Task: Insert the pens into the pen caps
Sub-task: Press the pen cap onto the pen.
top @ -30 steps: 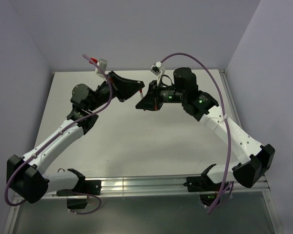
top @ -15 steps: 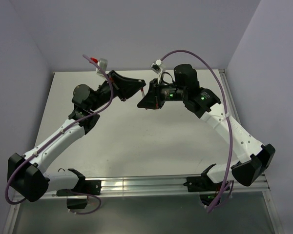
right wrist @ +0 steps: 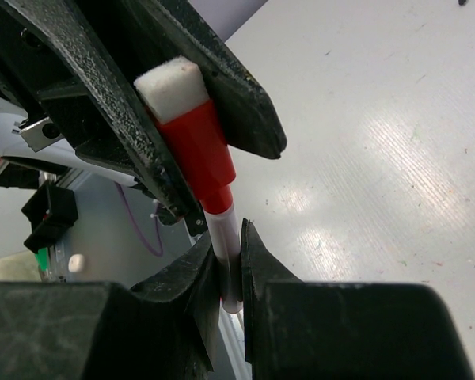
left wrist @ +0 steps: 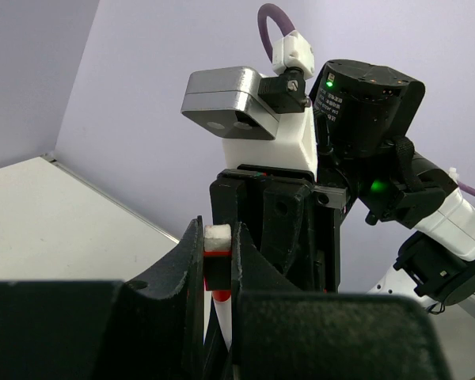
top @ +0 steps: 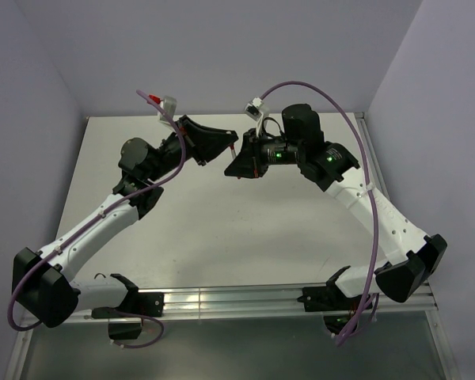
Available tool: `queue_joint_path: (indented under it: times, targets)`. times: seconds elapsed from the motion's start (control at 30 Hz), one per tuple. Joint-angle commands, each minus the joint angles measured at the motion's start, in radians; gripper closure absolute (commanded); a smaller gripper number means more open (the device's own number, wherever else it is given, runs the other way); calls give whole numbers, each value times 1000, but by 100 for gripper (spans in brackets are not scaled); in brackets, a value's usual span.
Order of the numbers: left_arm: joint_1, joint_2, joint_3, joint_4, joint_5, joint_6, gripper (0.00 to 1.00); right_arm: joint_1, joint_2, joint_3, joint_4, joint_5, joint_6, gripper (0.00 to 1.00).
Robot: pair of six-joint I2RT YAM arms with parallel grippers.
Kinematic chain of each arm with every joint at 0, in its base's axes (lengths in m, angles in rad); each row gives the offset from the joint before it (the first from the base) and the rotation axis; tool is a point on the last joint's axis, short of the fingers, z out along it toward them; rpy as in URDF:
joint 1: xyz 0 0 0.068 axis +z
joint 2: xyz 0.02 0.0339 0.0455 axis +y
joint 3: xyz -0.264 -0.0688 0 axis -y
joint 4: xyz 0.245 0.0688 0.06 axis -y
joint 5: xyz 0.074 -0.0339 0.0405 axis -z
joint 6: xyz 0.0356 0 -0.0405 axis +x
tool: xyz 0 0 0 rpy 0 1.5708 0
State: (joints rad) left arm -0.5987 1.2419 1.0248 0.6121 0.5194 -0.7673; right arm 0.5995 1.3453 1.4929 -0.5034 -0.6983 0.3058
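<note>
Left claw (left wrist: 218,237): pressed together on a red cap (right wrist: 191,146). The two dark fingers grip the cap from opposite sides. The cap's closed end carries a white plug (right wrist: 172,87) that stands just beyond the fingertips.

Right claw (right wrist: 228,257): pinching the white barrel of a pen (right wrist: 224,226). The fingers close on the barrel just beside its red neck. The rest of the barrel shows between the fingers, and its far end sticks out past them.

Position of the work: the two claws meet tip to tip over the rear middle of the desk (top: 222,229), with both arms reaching inward from their own sides. Pen and cap are held in the air, off the desk surface.

Alignment: in the right wrist view the pen and cap lie on one line. The pen's narrow red neck is touching the open end of the cap. How far the pen has entered the cap cannot be told.

Left wrist view: the cap stands upright between the fingers. The pen shows directly below it, against the body of the opposing claw.

Other items: a purple cable (top: 332,111) arches above the right arm.
</note>
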Motion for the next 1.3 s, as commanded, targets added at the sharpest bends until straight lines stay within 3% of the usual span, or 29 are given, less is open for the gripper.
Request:
queue_joint_path:
  times: [0.0,1.27]
  targets:
    - [-131,54,-94,-318,387,29,100,-58,-34,190,490,148,42,100]
    - [-193,82,-141,-391,326,79,100,-58,-3,270,467,151,38,100]
